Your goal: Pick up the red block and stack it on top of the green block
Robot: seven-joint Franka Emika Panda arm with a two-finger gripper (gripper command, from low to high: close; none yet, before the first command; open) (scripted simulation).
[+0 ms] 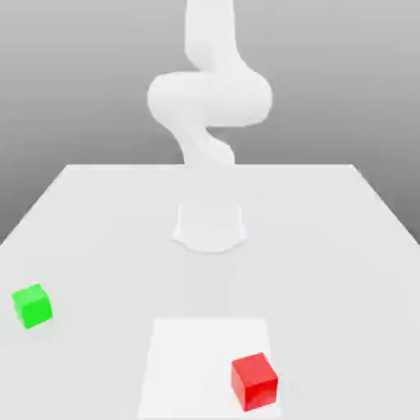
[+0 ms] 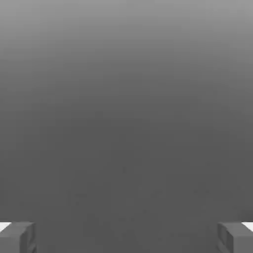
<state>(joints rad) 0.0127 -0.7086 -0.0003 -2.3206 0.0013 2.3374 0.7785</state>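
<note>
Writing of any kind is absent from the plain faces of the red block (image 1: 254,382) and the green block (image 1: 33,306). The red one sits on the white square (image 1: 197,361) on the table (image 1: 328,287), near its edge at the exterior view's right; the green one rests well apart, toward the exterior view's left. The end effector (image 2: 126,238) is spread wide, holding nothing.

from here i count two small cubes, one red (image 1: 254,382) and one green (image 1: 33,307), plus one robot arm (image 1: 210,98) and one table (image 1: 98,221).
</note>
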